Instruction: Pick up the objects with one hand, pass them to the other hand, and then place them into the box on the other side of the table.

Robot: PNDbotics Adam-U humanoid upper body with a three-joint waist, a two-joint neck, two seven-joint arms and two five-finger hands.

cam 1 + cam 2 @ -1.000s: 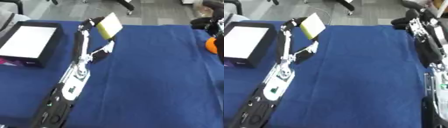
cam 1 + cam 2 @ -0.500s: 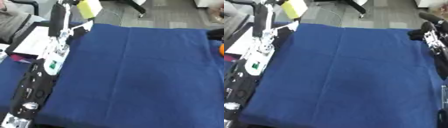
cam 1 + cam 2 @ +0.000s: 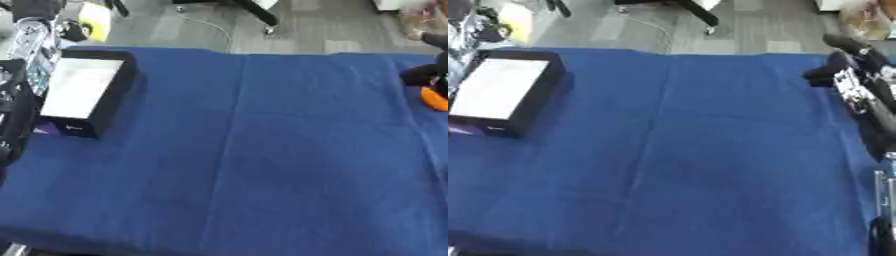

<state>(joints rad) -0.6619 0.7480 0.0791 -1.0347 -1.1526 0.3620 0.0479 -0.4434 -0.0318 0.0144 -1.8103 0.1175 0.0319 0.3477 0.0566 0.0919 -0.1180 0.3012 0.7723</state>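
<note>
A black box (image 3: 103, 111) with a white inside lies at the table's left. My left hand (image 3: 38, 8) is at the far left corner, beyond the box's far end. It is shut on a yellow block, held up past the table's far edge. My left arm runs down the left edge. By the table's right edge is my right hand (image 3: 838, 64), open with its fingers spread. An orange object (image 3: 435, 98) lies right beside it, partly hidden.
A blue cloth (image 3: 262, 150) covers the whole table. A small purple thing (image 3: 44, 129) shows at the box's near end. Grey floor, a cable and chair legs lie beyond the far edge. My right forearm (image 3: 868, 100) runs along the right side.
The camera has swung, so the whole picture shifted. My left arm has gone from over the cloth to the left edge, carrying the yellow object to beyond the box's far end.
</note>
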